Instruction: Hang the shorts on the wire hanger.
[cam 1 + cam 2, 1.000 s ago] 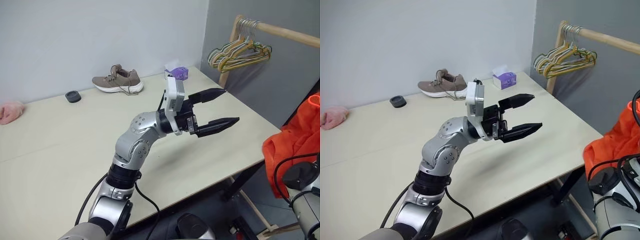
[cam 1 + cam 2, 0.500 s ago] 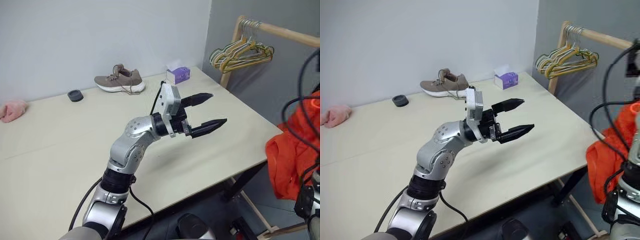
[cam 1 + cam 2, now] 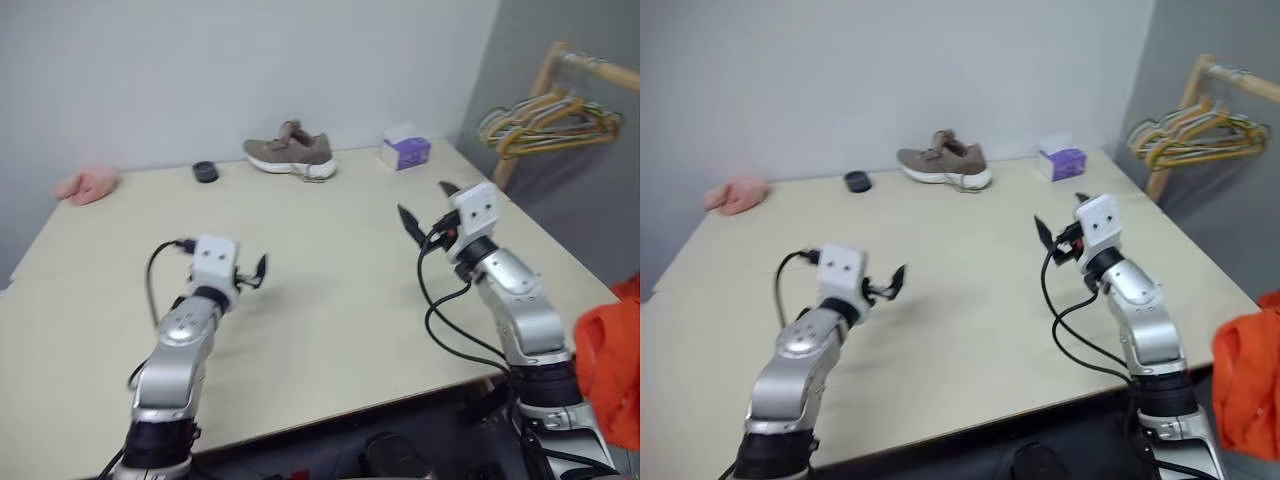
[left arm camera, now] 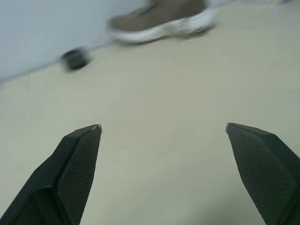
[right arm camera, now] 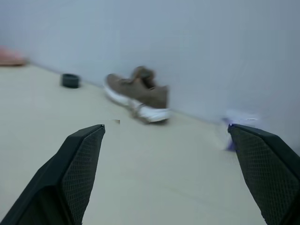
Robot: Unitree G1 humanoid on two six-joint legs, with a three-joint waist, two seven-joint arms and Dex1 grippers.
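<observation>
Pale beige table (image 3: 330,330), grey wall behind.

Nearest, left gripper (image 4: 161,129): over the table's left half, fingers wide apart, nothing between them.
Right gripper (image 5: 166,126): over the right half, fingers likewise spread, empty.
Orange cloth (image 3: 610,365): off the table's right edge.
Far side, along the wall: pink cloth (image 3: 85,184), small black disc (image 3: 205,171), brown shoe (image 3: 292,152) on its sole, purple tissue box (image 3: 404,151).
Farthest right: wooden rack (image 3: 585,68) carrying a bunch of hangers (image 3: 545,118); the single wire hanger cannot be told among them.
</observation>
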